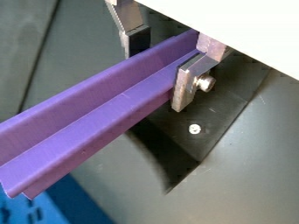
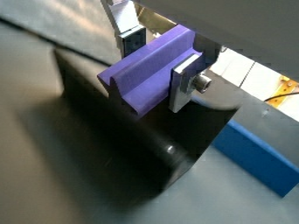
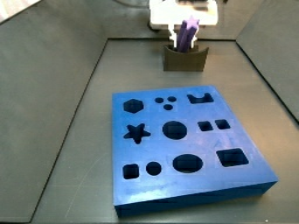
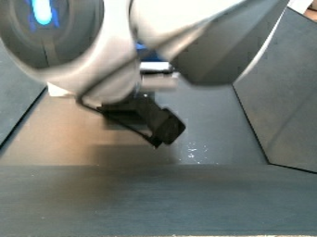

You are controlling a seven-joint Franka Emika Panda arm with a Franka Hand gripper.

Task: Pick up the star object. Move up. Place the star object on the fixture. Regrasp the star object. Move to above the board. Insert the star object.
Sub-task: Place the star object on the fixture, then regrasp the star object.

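Note:
The star object [image 1: 93, 109] is a long light-purple bar with ridged sides, and it lies across my gripper [image 1: 162, 59] between the two silver fingers. The gripper is shut on it, with one finger plate [image 1: 191, 83] pressed against its side. Its end face shows in a wrist view [image 2: 138, 86]. The dark fixture [image 2: 128, 144] stands right under the held bar. In a side view my gripper [image 3: 184, 13] is at the far end of the floor, the star object [image 3: 187, 37] hangs below it and reaches down into the fixture [image 3: 184, 59]. The blue board [image 3: 187, 144] lies nearer, apart from them.
A corner of the board shows in both wrist views [image 1: 24, 214] [image 2: 263, 157]. Grey walls [image 3: 70, 96] enclose the floor on both sides. In a side view the robot arm [image 4: 136, 46] fills most of the picture and hides the gripper and the board.

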